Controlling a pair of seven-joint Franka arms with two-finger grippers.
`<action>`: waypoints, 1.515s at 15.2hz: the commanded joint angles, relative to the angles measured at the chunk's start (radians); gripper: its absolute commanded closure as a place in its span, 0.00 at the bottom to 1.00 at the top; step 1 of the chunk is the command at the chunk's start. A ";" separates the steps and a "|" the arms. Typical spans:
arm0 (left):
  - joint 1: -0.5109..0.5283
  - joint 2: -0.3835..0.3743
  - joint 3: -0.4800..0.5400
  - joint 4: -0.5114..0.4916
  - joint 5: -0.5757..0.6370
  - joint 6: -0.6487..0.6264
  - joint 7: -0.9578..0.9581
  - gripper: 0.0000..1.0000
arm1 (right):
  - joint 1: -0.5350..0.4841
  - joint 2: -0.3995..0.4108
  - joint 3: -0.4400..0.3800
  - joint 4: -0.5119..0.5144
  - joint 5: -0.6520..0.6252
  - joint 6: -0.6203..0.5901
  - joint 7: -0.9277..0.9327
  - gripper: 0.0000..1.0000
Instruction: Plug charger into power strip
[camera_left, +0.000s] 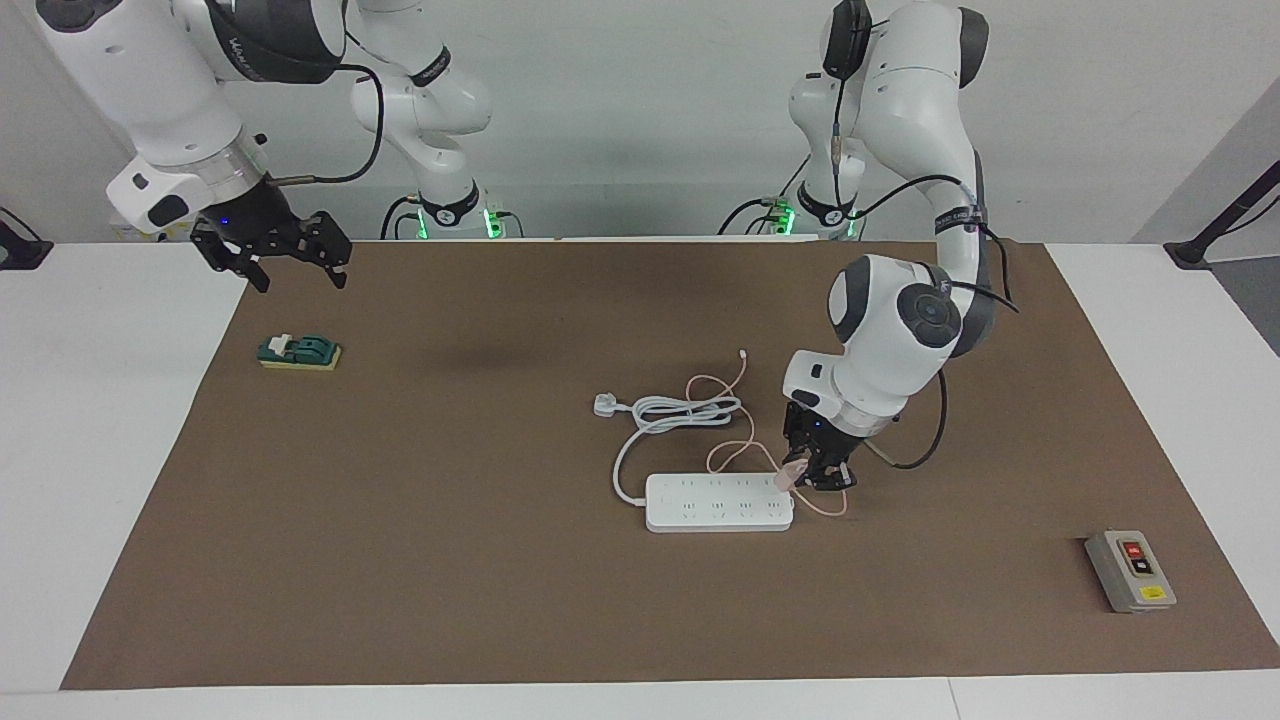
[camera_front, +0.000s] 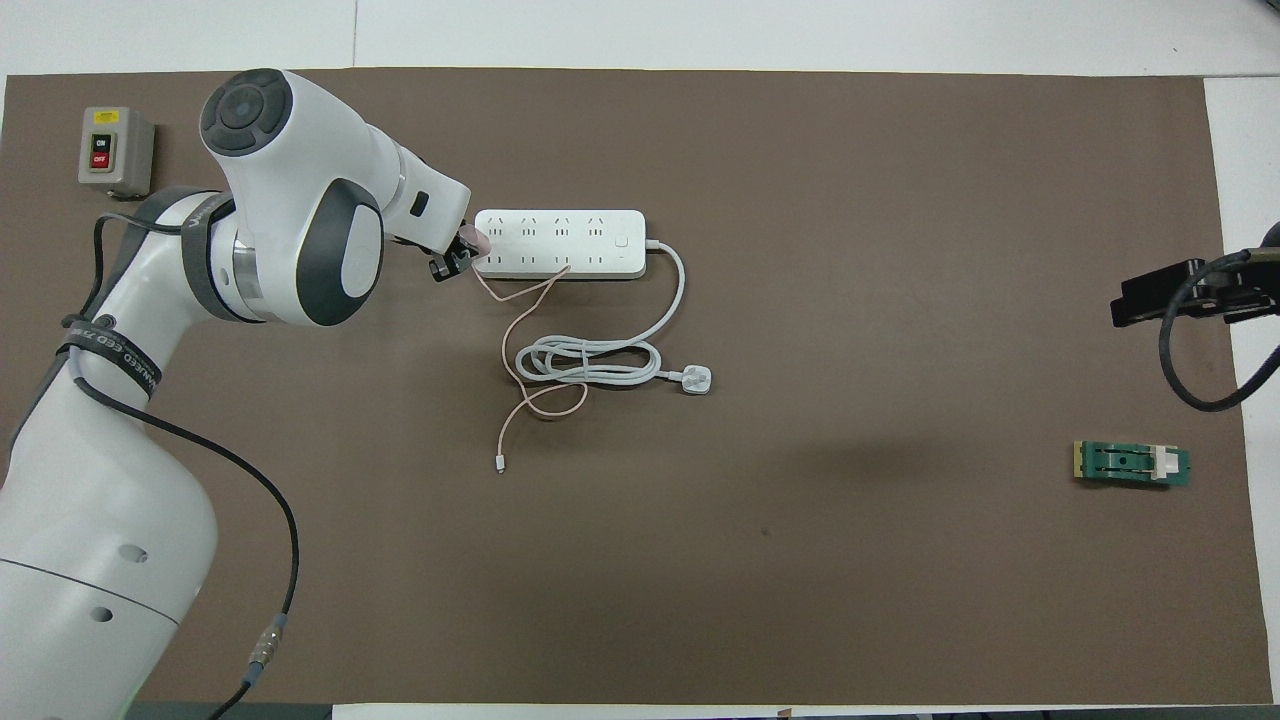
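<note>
The power strip (camera_left: 718, 502) (camera_front: 558, 243) lies flat on the brown mat near the middle of the table. My left gripper (camera_left: 808, 480) (camera_front: 452, 262) is shut on the charger (camera_left: 789, 477) (camera_front: 471, 240), a small pale-pink cube. It holds the cube at the strip's end toward the left arm's side, low over the last sockets. I cannot tell whether the prongs touch the strip. The charger's thin pink cable (camera_left: 735, 455) (camera_front: 515, 330) trails from the cube toward the robots. My right gripper (camera_left: 288, 268) (camera_front: 1165, 295) hangs open and empty over the mat's edge at the right arm's end.
The strip's thick white cord and three-pin plug (camera_left: 606, 404) (camera_front: 697, 379) lie coiled nearer to the robots than the strip. A grey button box (camera_left: 1130, 571) (camera_front: 115, 150) stands at the left arm's end. A green block (camera_left: 299, 352) (camera_front: 1132, 464) lies at the right arm's end.
</note>
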 joint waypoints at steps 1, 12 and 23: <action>-0.017 -0.040 0.011 -0.051 0.015 0.030 -0.005 0.95 | -0.011 -0.013 0.018 -0.018 -0.038 0.002 -0.026 0.00; -0.038 -0.056 0.011 -0.095 0.011 0.061 -0.043 0.95 | -0.013 -0.016 0.031 -0.015 -0.068 0.012 -0.037 0.00; -0.061 -0.062 0.015 -0.127 0.018 0.116 -0.031 0.95 | -0.002 -0.016 0.030 -0.012 -0.066 0.010 -0.032 0.00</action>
